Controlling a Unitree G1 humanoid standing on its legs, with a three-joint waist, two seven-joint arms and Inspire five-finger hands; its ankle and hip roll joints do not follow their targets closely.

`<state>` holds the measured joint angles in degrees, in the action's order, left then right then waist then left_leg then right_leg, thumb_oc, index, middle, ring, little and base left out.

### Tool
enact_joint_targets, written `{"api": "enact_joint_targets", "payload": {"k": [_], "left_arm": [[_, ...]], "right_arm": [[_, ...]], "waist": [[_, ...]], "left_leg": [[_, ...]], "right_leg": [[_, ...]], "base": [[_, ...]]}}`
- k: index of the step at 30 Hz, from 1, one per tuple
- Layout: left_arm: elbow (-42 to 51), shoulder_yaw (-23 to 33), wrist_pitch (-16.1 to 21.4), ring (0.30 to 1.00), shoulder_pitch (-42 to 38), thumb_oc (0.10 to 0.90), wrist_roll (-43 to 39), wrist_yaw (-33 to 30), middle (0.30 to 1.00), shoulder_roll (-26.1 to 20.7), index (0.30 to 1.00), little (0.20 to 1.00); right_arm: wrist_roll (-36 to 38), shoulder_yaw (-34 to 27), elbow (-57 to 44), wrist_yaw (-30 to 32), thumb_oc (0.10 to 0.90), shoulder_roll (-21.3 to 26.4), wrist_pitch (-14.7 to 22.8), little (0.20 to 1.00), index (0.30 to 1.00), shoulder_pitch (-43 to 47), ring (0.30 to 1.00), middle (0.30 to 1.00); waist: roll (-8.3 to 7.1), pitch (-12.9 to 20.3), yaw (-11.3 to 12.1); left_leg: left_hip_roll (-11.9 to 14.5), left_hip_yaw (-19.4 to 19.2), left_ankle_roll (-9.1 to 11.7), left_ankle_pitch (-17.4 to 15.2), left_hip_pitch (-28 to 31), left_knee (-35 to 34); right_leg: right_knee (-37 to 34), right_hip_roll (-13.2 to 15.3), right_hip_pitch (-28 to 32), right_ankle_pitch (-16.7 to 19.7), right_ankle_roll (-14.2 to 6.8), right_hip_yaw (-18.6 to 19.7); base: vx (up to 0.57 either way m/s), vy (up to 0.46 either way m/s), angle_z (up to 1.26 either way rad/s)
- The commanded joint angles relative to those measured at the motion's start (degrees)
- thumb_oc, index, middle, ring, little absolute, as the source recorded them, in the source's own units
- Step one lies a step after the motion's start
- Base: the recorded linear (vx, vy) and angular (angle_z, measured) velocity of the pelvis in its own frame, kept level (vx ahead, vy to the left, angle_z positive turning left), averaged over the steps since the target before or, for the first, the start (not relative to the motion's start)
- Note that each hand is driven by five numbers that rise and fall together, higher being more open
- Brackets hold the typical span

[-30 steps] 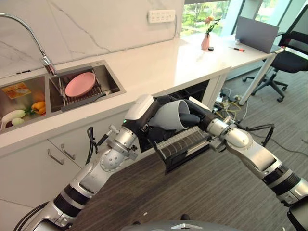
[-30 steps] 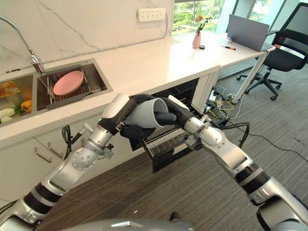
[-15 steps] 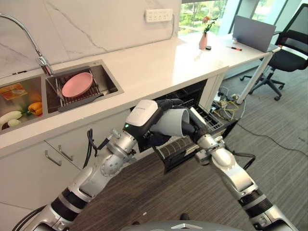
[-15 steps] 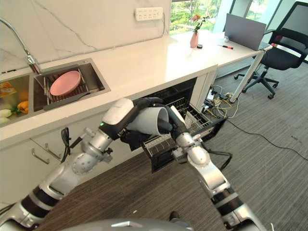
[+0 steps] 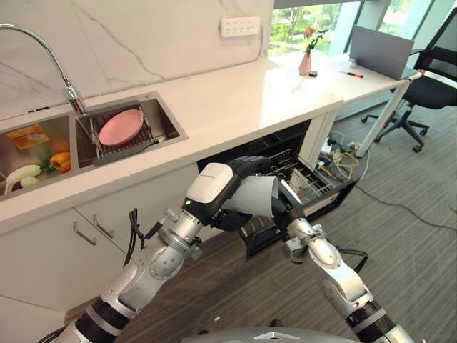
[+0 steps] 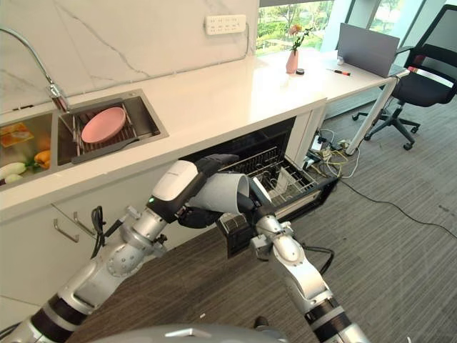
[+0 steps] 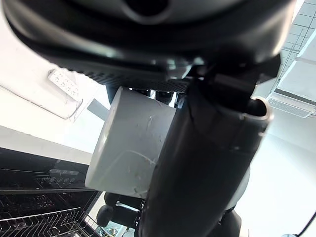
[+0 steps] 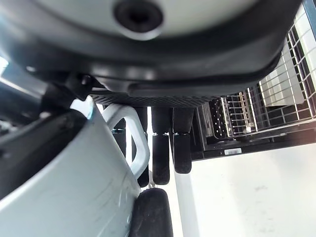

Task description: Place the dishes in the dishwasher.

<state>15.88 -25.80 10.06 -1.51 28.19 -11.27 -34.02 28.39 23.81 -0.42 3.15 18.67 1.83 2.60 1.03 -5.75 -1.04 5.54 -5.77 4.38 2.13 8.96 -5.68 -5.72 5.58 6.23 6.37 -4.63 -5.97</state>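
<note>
Left hand (image 5: 228, 187): fingers spread open, letting go of pale grey mug (image 5: 255, 197), held on its side above floor, just in front of open dishwasher (image 6: 282, 175).
Right hand (image 8: 163, 148): fingers at mug handle (image 8: 129, 136); whether they hook it, you cannot tell.
Your step, as judged: carry mug over pulled-out wire rack (image 5: 307, 180), tip mouth down, seat between tines, then release.
Pink plate (image 5: 120, 126) in sink (image 5: 168, 118), awaiting load.
Hidden: mug mouth, lower rack interior.

A pale grey mug (image 5: 255, 195) against a black dishwasher rack (image 5: 300, 182); a pink plate (image 5: 120, 126) in the steel sink (image 5: 168, 118), beneath white grey-veined marble (image 5: 143, 36).
</note>
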Motion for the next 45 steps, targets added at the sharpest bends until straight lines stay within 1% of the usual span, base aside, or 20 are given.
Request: {"api": "enact_joint_targets", "payload": {"k": [1,7,12,19,22,24,25,27,28,29,30,31,32,35,37,38,39,43,44,45], "left_arm": [[2.84,16.42,-1.30,0.900,-0.60,0.800,-12.89,-17.89,0.900,7.07,0.900,0.900],[1.73,18.62,-1.86,0.900,1.41,0.800,-14.16,-18.39,0.900,7.41,0.900,0.900],[-0.26,22.91,-3.14,0.900,4.22,0.800,-13.54,-18.40,0.900,6.33,0.900,0.900],[-1.70,25.69,-3.77,0.900,7.23,0.800,-14.79,-16.57,0.900,6.46,0.900,0.900],[-2.32,26.77,-3.80,0.900,8.27,0.800,-14.66,-16.10,0.900,6.34,0.900,0.900],[-3.20,27.29,-3.62,0.900,8.86,0.800,-14.72,-15.37,0.900,6.17,0.900,0.900],[-3.19,27.30,-3.61,0.900,8.83,0.800,-14.71,-15.38,0.900,6.18,0.900,0.900],[-4.95,27.42,-3.56,0.900,10.10,0.800,-15.86,-12.89,0.900,5.74,0.900,0.900],[-4.98,27.42,-3.56,0.900,10.10,0.800,-15.86,-12.88,0.900,5.75,0.900,0.900],[-5.10,27.86,-3.52,0.900,11.35,0.800,-15.63,-11.08,0.900,5.03,0.900,0.900],[-5.47,27.46,-3.41,0.900,12.15,0.800,-15.82,-9.71,0.900,4.46,0.900,0.900],[-5.91,26.81,-3.34,0.900,12.65,0.800,-16.17,-8.77,0.900,3.69,0.900,0.900],[-5.98,26.87,-3.31,0.900,12.50,0.800,-16.22,-8.75,0.900,3.82,0.900,0.900],[-8.16,23.91,-3.85,0.900,13.37,0.800,-17.36,-7.67,0.900,1.09,0.900,0.900],[-8.84,23.20,-3.81,0.900,13.63,0.800,-18.02,-7.36,0.900,0.68,0.900,0.900],[-11.19,21.75,-4.19,0.900,14.76,0.800,-19.02,-6.44,0.900,-0.49,0.900,0.900],[-11.14,21.79,-4.07,0.900,15.70,0.800,-19.01,-6.11,0.900,-0.92,0.900,0.900],[-13.51,20.97,-4.19,0.900,17.85,0.800,-19.94,-5.21,0.900,-1.43,0.900,0.900],[-15.42,20.11,-4.26,0.900,18.98,0.800,-21.04,-4.79,0.900,-1.09,0.900,0.900],[-15.58,20.11,-4.18,0.900,18.86,0.800,-21.06,-4.83,0.900,-0.85,0.900,0.900]], "right_arm": [[22.19,-13.88,-1.47,8.40,0.400,-7.44,12.76,0.300,0.300,0.84,0.300,0.300],[22.63,-16.48,-1.25,9.58,0.400,-7.66,13.61,0.300,0.300,0.44,0.300,0.300],[20.04,-21.32,-0.48,11.71,0.400,-7.05,14.09,0.300,0.300,0.87,0.300,0.300],[17.95,-23.74,0.33,12.95,0.400,-6.43,13.32,0.300,0.300,1.71,0.300,0.300],[11.21,-24.85,1.31,14.06,0.400,-4.18,11.39,0.300,0.300,2.01,0.300,0.300],[2.89,-25.77,2.67,15.35,0.400,-1.35,9.08,0.300,0.300,2.58,0.300,0.300],[2.88,-25.78,2.64,15.37,0.400,-1.35,9.08,0.300,0.300,2.60,0.300,0.300],[-15.08,-26.30,5.01,17.81,0.400,5.82,4.44,0.300,0.300,4.92,0.300,0.300],[-15.10,-26.28,5.02,17.83,0.400,5.82,4.41,0.300,0.300,4.91,0.300,0.300],[-27.00,-26.20,4.57,18.30,0.400,11.35,2.21,0.300,0.300,6.09,0.300,0.300],[-30.22,-25.89,5.65,17.50,0.400,13.84,0.70,0.300,0.300,7.09,0.300,0.300],[-31.54,-25.08,7.59,16.98,0.400,16.23,-0.60,0.300,0.300,8.78,0.300,0.300],[-31.50,-24.87,8.08,17.02,0.400,16.40,-0.48,0.300,0.300,9.31,0.300,0.300],[-34.73,-18.90,15.37,16.34,0.400,25.15,-1.95,0.300,0.300,19.10,0.300,0.300],[-33.78,-17.18,17.52,15.74,0.400,26.97,-2.15,0.300,0.300,21.71,0.300,0.300],[-33.09,-13.05,22.83,14.43,0.400,31.50,-2.45,0.300,0.300,28.45,0.300,0.300],[-32.95,-11.54,24.49,14.22,0.400,33.29,-2.55,0.300,0.300,30.39,0.300,0.300],[-31.77,-6.04,30.08,12.10,0.400,37.46,-2.39,0.300,0.300,36.03,0.300,0.300],[-31.91,-3.13,33.78,10.95,0.400,39.91,-2.41,0.300,0.300,38.82,0.300,0.300],[-31.80,-2.50,34.25,10.97,0.400,39.95,-2.23,0.300,0.300,39.54,0.300,0.300]], "waist": [[-0.90,1.76,0.95],[-1.02,1.85,1.44],[-1.02,1.76,2.24],[-0.87,1.58,2.84],[-0.96,1.43,3.17],[-1.15,1.24,3.51],[-1.15,1.10,3.49],[-1.43,0.44,4.14],[-1.42,0.57,4.15],[-1.62,0.02,4.67],[-1.79,-0.33,5.08],[-1.99,-1.00,5.67],[-1.90,-1.04,5.51],[-2.60,-5.58,8.11],[-2.62,-6.81,8.48],[-2.63,-8.62,9.61],[-2.70,-9.17,9.81],[-3.07,-10.50,10.50],[-3.19,-11.79,11.49],[-3.06,-11.65,11.28]], "left_leg": [[-2.13,-0.54,0.82,-5.08,1.27,0.68],[-2.23,-0.17,0.80,-5.15,1.22,0.68],[-2.33,0.30,0.78,-5.12,1.10,0.68],[-2.47,0.66,0.74,-5.02,0.99,0.68],[-2.48,0.86,0.71,-4.98,0.79,0.68],[-2.43,1.13,0.64,-4.91,0.64,0.68],[-2.46,1.08,0.59,-4.23,0.35,0.68],[-2.53,1.49,0.35,-4.14,-0.16,0.68],[-2.50,1.54,0.41,-4.82,0.12,0.68],[-2.51,1.83,0.33,-4.69,-0.11,0.68],[-2.50,2.24,0.34,-4.44,-0.73,0.68],[-2.53,2.70,0.37,-4.19,-1.37,0.68],[-2.55,2.79,0.37,-4.14,-1.52,0.68],[-2.41,4.39,0.64,-1.69,-6.39,0.68],[-2.34,4.70,0.75,-0.93,-7.94,0.68],[-2.18,5.41,1.05,0.64,-11.04,0.68],[-2.06,5.51,1.21,1.06,-12.16,0.68],[-1.79,5.81,1.66,2.12,-15.41,0.81],[-1.79,6.22,1.96,2.95,-17.46,0.79],[-1.80,6.25,1.96,3.00,-17.71,0.80]], "right_leg": [[1.02,2.03,3.90,-7.35,-3.25,-1.96],[0.99,2.11,4.16,-7.41,-3.17,-2.33],[1.04,2.15,4.36,-7.54,-3.11,-2.95],[1.08,2.14,4.37,-7.55,-3.00,-3.26],[1.15,2.06,4.29,-7.58,-2.98,-3.57],[1.25,2.05,4.10,-7.50,-3.02,-3.71],[1.38,2.08,3.76,-6.97,-2.93,-3.75],[1.70,2.12,3.34,-6.95,-3.03,-4.08],[1.50,2.08,3.71,-7.45,-3.12,-4.05],[1.75,1.97,3.55,-7.51,-3.14,-4.31],[1.78,1.97,3.22,-7.49,-3.14,-4.46],[1.79,1.94,2.93,-7.51,-3.11,-4.78],[1.83,1.96,2.81,-7.52,-3.11,-4.87],[2.76,1.86,-1.26,-6.69,-3.05,-6.24],[3.23,1.86,-2.84,-6.45,-2.98,-6.50],[3.95,1.74,-6.02,-5.70,-2.89,-7.13],[3.91,1.77,-6.98,-5.44,-2.93,-7.38],[3.63,1.94,-9.67,-4.51,-3.05,-7.88],[3.35,2.08,-11.12,-4.10,-3.10,-8.33],[3.37,2.09,-11.36,-4.08,-3.09,-8.36]], "base": [[0.04,-0.003,-0.02],[0.01,-0.005,0.06],[0.00,-0.001,0.08],[0.00,-0.001,0.07],[0.00,0.000,0.01],[-0.02,-0.006,0.01],[-0.06,-0.008,0.03],[-0.03,-0.007,0.06],[0.02,-0.015,0.13],[0.00,-0.017,0.17],[-0.07,-0.023,0.16],[-0.06,-0.013,0.13],[-0.16,-0.026,0.14],[-0.26,-0.032,0.20],[-0.21,-0.017,0.15],[-0.16,-0.001,0.21],[-0.17,0.004,0.27],[-0.04,0.017,0.15],[-0.02,0.016,0.20],[-0.03,0.026,0.19]]}}
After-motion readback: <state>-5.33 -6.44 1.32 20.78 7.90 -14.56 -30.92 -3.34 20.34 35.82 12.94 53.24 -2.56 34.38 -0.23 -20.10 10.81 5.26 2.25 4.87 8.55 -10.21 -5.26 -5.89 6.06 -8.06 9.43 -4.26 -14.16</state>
